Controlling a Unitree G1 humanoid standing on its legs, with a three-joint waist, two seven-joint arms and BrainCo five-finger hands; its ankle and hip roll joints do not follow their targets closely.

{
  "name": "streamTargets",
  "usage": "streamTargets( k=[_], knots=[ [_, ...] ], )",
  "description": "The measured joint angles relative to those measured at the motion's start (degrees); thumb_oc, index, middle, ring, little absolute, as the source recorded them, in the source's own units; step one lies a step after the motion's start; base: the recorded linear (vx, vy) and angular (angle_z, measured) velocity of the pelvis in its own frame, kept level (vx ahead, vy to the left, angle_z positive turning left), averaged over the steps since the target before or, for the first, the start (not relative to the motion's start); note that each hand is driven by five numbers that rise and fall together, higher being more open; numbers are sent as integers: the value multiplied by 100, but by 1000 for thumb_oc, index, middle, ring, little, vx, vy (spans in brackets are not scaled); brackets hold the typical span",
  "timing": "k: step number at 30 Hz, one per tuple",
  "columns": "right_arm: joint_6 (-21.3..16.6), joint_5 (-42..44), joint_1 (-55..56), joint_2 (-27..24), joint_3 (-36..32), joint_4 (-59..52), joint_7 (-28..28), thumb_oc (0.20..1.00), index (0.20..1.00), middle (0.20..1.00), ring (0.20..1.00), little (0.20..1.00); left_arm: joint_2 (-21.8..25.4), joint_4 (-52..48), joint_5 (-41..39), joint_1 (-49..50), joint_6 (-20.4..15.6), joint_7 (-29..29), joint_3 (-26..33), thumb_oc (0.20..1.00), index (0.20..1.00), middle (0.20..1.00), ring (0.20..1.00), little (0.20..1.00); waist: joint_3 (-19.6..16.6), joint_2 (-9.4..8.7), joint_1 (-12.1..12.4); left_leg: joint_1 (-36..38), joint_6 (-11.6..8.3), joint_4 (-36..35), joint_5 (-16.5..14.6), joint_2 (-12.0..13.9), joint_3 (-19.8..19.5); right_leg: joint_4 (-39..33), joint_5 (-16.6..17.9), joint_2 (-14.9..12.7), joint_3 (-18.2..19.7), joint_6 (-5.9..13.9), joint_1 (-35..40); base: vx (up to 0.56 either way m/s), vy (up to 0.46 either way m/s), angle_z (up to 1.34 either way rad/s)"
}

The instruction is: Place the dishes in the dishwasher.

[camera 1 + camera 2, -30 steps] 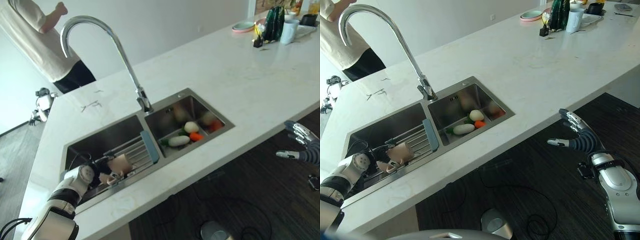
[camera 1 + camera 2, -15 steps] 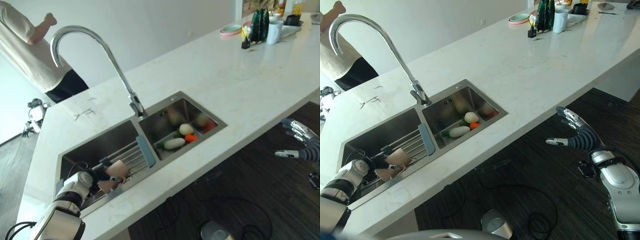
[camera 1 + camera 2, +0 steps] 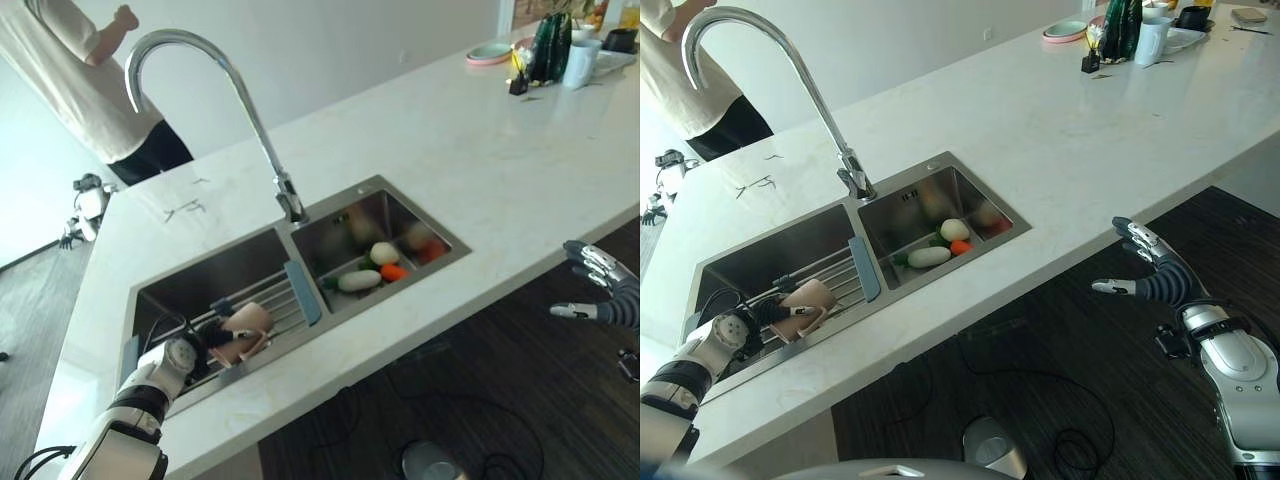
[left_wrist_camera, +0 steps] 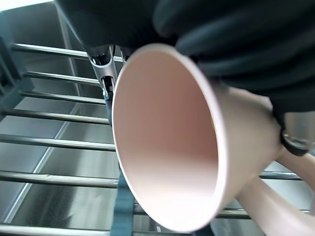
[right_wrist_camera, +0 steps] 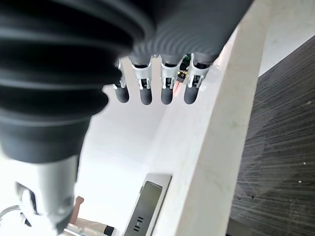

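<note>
A: From the left eye view, what step is this?
B: The pick-up, I judge. The left hand (image 3: 213,338) is down in the left basin of the steel double sink (image 3: 185,285), curled round a pale pink ceramic mug (image 3: 245,327) that lies tipped on its side over the steel roll-up drying rack (image 3: 268,308).
A: And the other side?
B: The right hand (image 3: 592,291) hangs off the front edge of the white marble counter (image 3: 480,150), above the dark floor, holding nothing. A person in a white shirt (image 3: 70,75) stands at the far side of the counter.

A: Does the right eye view add anything?
B: The right hand's fingers (image 3: 1140,240) are spread and relaxed, thumb out to the side. The right basin holds white and orange vegetables (image 3: 940,247). Far along the counter sit a white jug (image 3: 1151,40) and a pink plate (image 3: 1067,31).

A: The left wrist view?
B: The mug's open mouth faces the camera, with the rack's bars behind it. The hand's dark cover lies over the top of the mug, and a finger (image 4: 104,78) shows at its rim, so the hold looks firm.

A: The right wrist view?
B: Straight fingers (image 5: 166,88) beside the counter edge, nothing in them.

A: So what comes next?
B: Probably lifting the mug clear of the rack and basin wall without knocking the tall curved chrome tap (image 3: 215,110), then carrying it to a dishwasher, wherever that stands.
</note>
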Motion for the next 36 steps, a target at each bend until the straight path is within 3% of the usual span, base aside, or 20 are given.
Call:
streamTargets(
  k=[9, 13, 18, 22, 25, 27, 31, 33, 34, 35, 36],
  knots=[
    [-137, -1, 104, 149, -2, 22, -88, 1000, 1000, 1000, 1000, 1000, 965, -1613, -231, 385, -494, 851, 763, 200, 200, 200, 200, 200, 64, -63, 387, -203, 2, 86, 7, -30, -347, 58, -53, -235, -300, -2, -5, -40, -37, 21],
    [-136, 57, 94, 229, 0, 23, -92, 1000, 1000, 1000, 1000, 1000, 1044, -2277, -267, 413, -739, 1311, 1458, 200, 200, 200, 200, 200, 65, -80, 532, -285, 2, 104, 21, -38, -494, 74, -92, -311, -433, -19, 0, -9, -74, 20],
    [-136, 223, 70, 621, 12, 17, -178, 1000, 1000, 1000, 1000, 1000, 1006, -3228, -962, 702, -1047, 1653, 1926, 200, 200, 200, 200, 200, 24, -86, 659, -401, -18, 188, 40, 2, -680, 124, -168, -338, -584, -41, 10, 2, -119, 17],
    [-135, 246, 81, 828, 19, -78, -272, 1000, 1000, 1000, 1000, 1000, 444, -4338, -1726, 1240, -1171, 1624, 2232, 200, 200, 200, 200, 200, 15, -95, 813, -468, -18, 273, 46, 42, -908, 151, -223, -344, -744, -104, 100, -36, -181, 26],
    [-138, 235, -84, 1016, 89, -437, -492, 1000, 1000, 1000, 1000, 1000, -278, -5073, -2312, 1796, -1195, 1656, 2578, 200, 200, 200, 200, 200, -43, -135, 972, -688, -6, 440, 115, 159, -963, 188, -281, -341, -948, -234, 33, -34, -235, 30],
    [-160, 224, -213, 1071, 164, -524, -616, 1000, 1000, 1000, 1000, 1000, -511, -5262, -2613, 2007, -1194, 1637, 2623, 200, 200, 200, 200, 200, -61, -169, 1130, -725, 19, 426, 156, 215, -1052, 230, -309, -307, -1058, -289, 41, -9, -262, 22],
    [-199, 215, -323, 1193, 251, -978, -942, 1000, 1000, 1000, 1000, 1000, -1524, -5662, -3733, 2591, -1197, 1599, 2799, 200, 200, 200, 200, 200, -105, -184, 1359, -853, 64, 375, 316, 295, -1315, 269, -395, -321, -1336, -415, 8, 2, -170, 36],
    [-225, 214, -409, 1159, 295, -1026, -977, 1000, 1000, 1000, 1000, 1000, -1606, -5657, -4092, 2706, -1206, 1561, 2812, 200, 200, 200, 200, 200, -104, -185, 1522, -1047, 121, 573, 353, 350, -1399, 286, -426, -318, -1530, -439, 20, 10, -211, 32],
    [-222, 214, -451, 1146, 321, -1117, -1074, 1000, 1000, 1000, 1000, 1000, -1801, -5772, -4288, 2766, -1285, 1528, 2836, 200, 200, 200, 200, 200, -102, -137, 1581, -1133, 134, 598, 215, 466, -1460, 415, -468, -302, -1553, -447, -52, -23, -148, 21],
    [-223, 212, -453, 1180, 303, -1326, -1120, 1000, 1000, 1000, 1000, 1000, -2101, -5984, -4483, 2885, -1340, 1502, 2927, 200, 200, 200, 200, 200, -71, -206, 1600, -1189, -49, 691, 194, 453, -1568, 471, -475, -323, -1558, -682, -120, -75, -123, 25],
    [-237, 211, -433, 1164, 336, -1484, -1137, 1000, 1000, 1000, 1000, 1000, -2277, -6114, -4635, 3082, -1349, 1480, 2821, 200, 200, 200, 200, 200, -51, -236, 1705, -1225, 12, 675, 330, 454, -1600, 474, -501, -350, -1652, -708, -114, -99, -125, 39]
  ],
)
